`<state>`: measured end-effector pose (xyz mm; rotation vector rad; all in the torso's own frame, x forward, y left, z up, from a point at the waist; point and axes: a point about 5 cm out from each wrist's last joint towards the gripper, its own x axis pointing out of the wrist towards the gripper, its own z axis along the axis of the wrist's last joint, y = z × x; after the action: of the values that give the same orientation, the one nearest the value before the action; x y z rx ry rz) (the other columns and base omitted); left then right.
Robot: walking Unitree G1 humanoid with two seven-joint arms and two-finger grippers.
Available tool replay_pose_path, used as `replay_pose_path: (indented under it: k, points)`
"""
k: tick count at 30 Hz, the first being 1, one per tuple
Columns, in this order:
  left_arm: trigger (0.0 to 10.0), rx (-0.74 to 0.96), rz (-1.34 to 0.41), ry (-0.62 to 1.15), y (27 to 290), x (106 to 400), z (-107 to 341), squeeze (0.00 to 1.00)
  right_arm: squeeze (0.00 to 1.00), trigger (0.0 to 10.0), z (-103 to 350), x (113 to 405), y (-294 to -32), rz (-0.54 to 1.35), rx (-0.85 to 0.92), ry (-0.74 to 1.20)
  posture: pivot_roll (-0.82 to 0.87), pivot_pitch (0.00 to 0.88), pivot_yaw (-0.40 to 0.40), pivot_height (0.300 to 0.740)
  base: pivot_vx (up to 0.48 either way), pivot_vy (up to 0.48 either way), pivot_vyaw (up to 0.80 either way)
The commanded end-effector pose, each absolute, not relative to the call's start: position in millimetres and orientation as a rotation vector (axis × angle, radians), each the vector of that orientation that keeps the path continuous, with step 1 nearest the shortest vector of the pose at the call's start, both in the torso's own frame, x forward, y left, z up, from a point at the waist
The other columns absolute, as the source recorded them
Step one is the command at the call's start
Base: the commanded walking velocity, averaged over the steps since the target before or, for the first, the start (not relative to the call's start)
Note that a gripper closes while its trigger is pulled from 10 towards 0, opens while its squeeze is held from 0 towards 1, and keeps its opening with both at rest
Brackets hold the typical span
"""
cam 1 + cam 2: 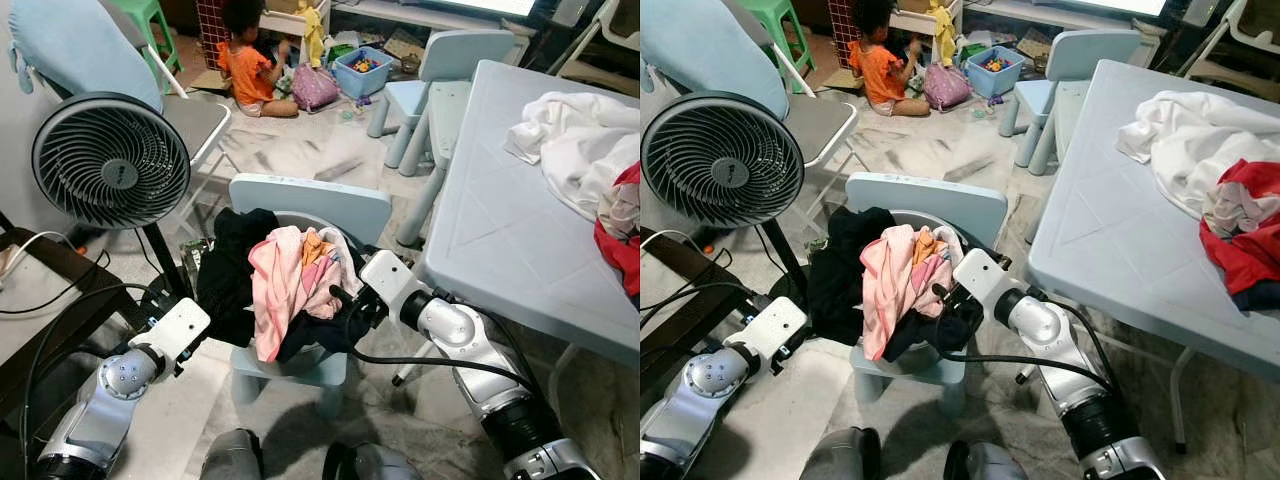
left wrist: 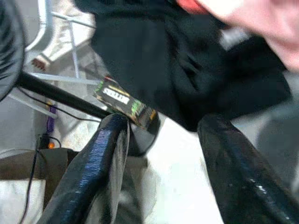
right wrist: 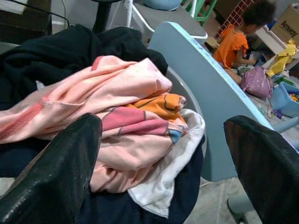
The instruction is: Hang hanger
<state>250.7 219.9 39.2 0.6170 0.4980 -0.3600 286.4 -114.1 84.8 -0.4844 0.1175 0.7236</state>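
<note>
Hanger: none can be made out in these pictures, so it may be buried in the clothes pile [image 1: 290, 285] heaped on the small blue chair [image 1: 310, 205], or somewhere else altogether; I cannot tell which. By that reading the task has hardly begun: nothing is hung, no rail or hook is in sight, and the hanger has yet to be found and lifted.

The right claw [image 1: 345, 305] is at the right side of the pile, its tips by the pile's right edge. In its wrist view the two black fingers [image 3: 51, 177] stand spread wide, released, with the pink garment [image 3: 107, 93], an orange piece [image 3: 161, 102] and a white cloth [image 3: 173, 158] lying between and beyond them, none of it gripped.

The left claw [image 2: 163, 154] is also released, its fingers apart and holding nothing. It sits low beside the chair, near the hanging black garment [image 1: 230, 275], with the floor and a small printed packet [image 2: 124, 102] seen past its tips.

Further out, a round fan [image 1: 110, 160] stands left of the chair, with a folding chair behind it. To the right is a pale blue surface [image 1: 500, 230] carrying white clothes [image 1: 575, 140] and a red garment [image 1: 1240, 230]. At the far end of the room a person in an orange top [image 1: 245, 65] sits on the floor among toys.
</note>
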Motion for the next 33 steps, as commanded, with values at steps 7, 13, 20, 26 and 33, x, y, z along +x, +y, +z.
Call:
replay_pose_path:
  k: [7, 13, 20, 26, 33]
  points:
    - [10.0, 0.517, -0.351, 0.398, 203, 270, 48, 0.00, 0.00, 10.0, 93, 268, -124, 0.686, -0.449, 0.096, -0.04, 0.177, -0.097, 0.740, 0.000, 0.000, 0.00]
    - [10.0, 0.556, -0.425, 0.369, 183, 276, 46, 0.00, 0.00, 10.0, 106, 252, -140, 0.598, -0.434, 0.061, -0.09, 0.212, -0.108, 0.740, 0.000, 0.000, 0.00]
    - [10.0, 0.533, -0.458, 0.350, 166, 289, 47, 0.00, 0.00, 10.0, 113, 243, -142, 0.554, -0.432, 0.053, -0.13, 0.244, -0.112, 0.740, 0.000, 0.000, 0.00]
    - [8.6, 0.517, -0.535, 0.396, 151, 293, 40, 0.00, 0.00, 10.0, 117, 236, -142, 0.540, -0.427, 0.071, -0.13, 0.261, -0.113, 0.740, 0.000, 0.000, 0.00]
    - [0.0, 0.463, -0.626, 0.426, 134, 284, 38, 0.00, 0.00, 10.0, 117, 237, -142, 0.536, -0.433, 0.090, -0.13, 0.266, -0.113, 0.740, 0.000, 0.000, 0.00]
